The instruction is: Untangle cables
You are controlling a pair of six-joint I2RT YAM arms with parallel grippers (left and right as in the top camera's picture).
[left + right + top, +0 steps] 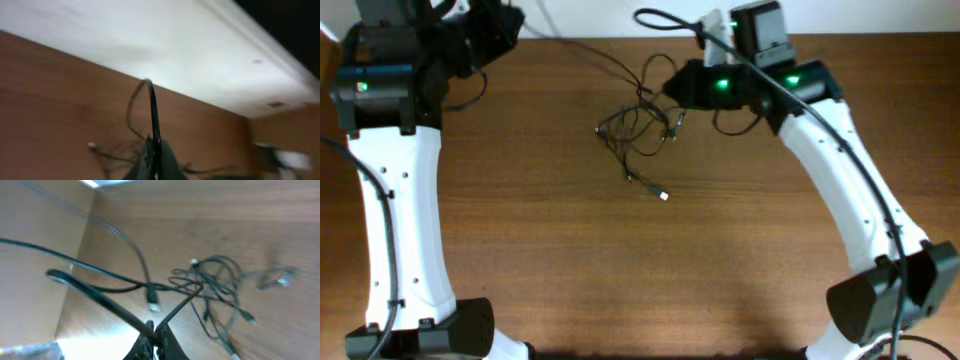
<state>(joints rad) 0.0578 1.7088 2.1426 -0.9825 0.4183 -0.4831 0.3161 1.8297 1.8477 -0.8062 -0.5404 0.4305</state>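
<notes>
Though blurred, cables (638,128) seemingly tangled.

- Overhead: high, looking straight down on the table (620,280).
- Left wrist: at 11 o'clock, high, shallow view toward the wall (150,40).
- Right wrist: at 1 o'clock, close above the cables (215,290), which all three views share.

Brown wooden table (620,270), white wall (590,15) beyond its far edge

Bare desk (620,270) lies open on the near side of the cables (638,130) and to their left. The right claw (665,88) crowds their far-right edge. Thin strands run from them to the left claw (517,24), barring the far-left way.
</notes>
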